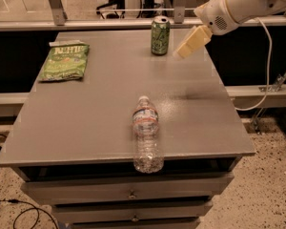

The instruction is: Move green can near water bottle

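Note:
The green can (160, 36) stands upright at the far edge of the grey table (100, 104), right of centre. The water bottle (146, 133) lies on its side at the near edge, cap pointing away from me, its base overhanging the edge. My gripper (182, 53) hangs above the table just to the right of the can, a small gap apart from it, on a white arm coming in from the upper right. It holds nothing that I can see.
A flat green chip bag (64, 61) lies at the far left of the table. Drawers (128, 193) sit under the tabletop. A rail with metal posts (55, 4) runs behind the table. A white cable (269, 56) hangs at the right.

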### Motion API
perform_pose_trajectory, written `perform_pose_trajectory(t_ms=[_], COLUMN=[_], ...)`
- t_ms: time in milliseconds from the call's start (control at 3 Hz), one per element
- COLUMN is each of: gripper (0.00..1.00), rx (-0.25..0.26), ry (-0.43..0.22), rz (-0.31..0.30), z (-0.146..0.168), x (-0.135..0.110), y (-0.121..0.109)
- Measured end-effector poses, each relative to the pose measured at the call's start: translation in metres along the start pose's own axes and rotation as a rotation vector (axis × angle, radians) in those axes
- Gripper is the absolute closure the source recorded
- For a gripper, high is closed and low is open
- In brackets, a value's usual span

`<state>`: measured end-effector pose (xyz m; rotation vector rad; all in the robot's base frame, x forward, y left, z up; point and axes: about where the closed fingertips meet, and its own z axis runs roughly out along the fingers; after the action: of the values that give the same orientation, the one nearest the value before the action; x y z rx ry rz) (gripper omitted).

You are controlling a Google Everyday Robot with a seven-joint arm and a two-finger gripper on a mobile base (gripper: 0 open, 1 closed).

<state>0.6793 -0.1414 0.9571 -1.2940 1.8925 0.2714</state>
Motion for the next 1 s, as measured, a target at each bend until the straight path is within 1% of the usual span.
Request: perform_pose_trajectory(t_ms=[333,667,1000], gripper=[0.00,0.00,0.00], rx=[0.000,0.024,0.089], ry=[0.000,-0.051,-0.205], rz=[0.000,0.042,0.162], z=[0.000,0.008,0.040], x=[0.000,-0.001,0.003], y=[0.000,-0.006,-0.028])
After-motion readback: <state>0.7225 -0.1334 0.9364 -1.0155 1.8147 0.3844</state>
